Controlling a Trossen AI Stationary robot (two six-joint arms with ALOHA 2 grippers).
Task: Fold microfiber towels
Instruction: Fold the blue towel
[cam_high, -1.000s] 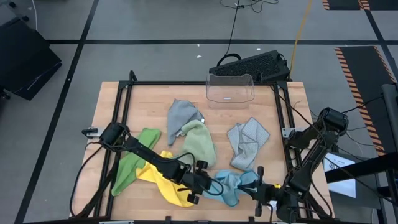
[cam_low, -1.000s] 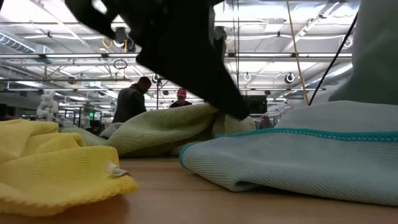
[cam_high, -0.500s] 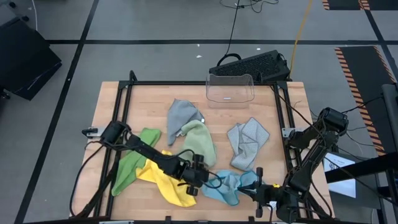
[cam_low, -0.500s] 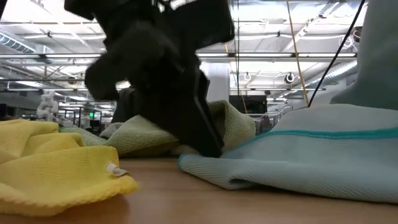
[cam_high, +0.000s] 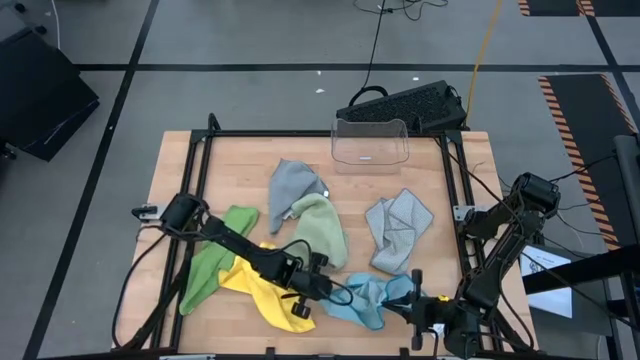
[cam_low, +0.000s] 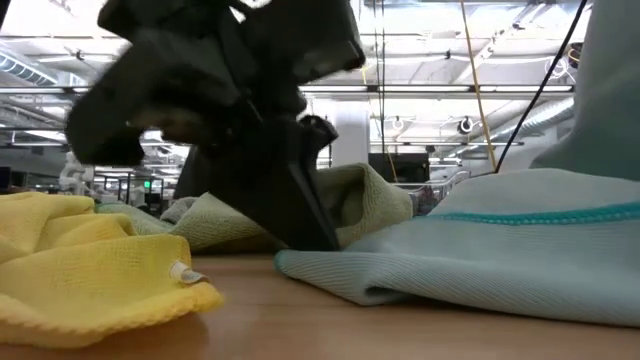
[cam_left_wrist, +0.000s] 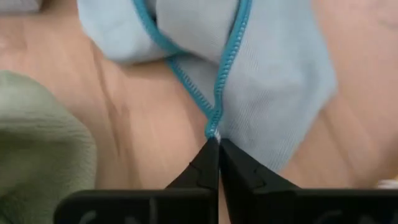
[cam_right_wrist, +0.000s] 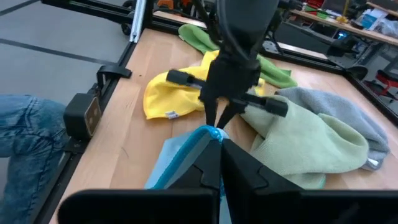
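While right gripper (cam_right_wrist: 219, 144) pinches light blue towel (cam_high: 372, 297), left gripper (cam_left_wrist: 217, 144) clamps its teal edge.

Overhead camera looks straight down on the table (cam_high: 180, 160); low camera sits at tabletop level; both wrist cameras closely share the blue towel (cam_left_wrist: 273, 81).

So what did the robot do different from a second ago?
The left gripper slid back toward the yellow towel and shut its fingers on the corner of the light blue towel; before, they were open. The right gripper stayed shut on that towel's other edge. The other towels and the clear bin haven't moved.
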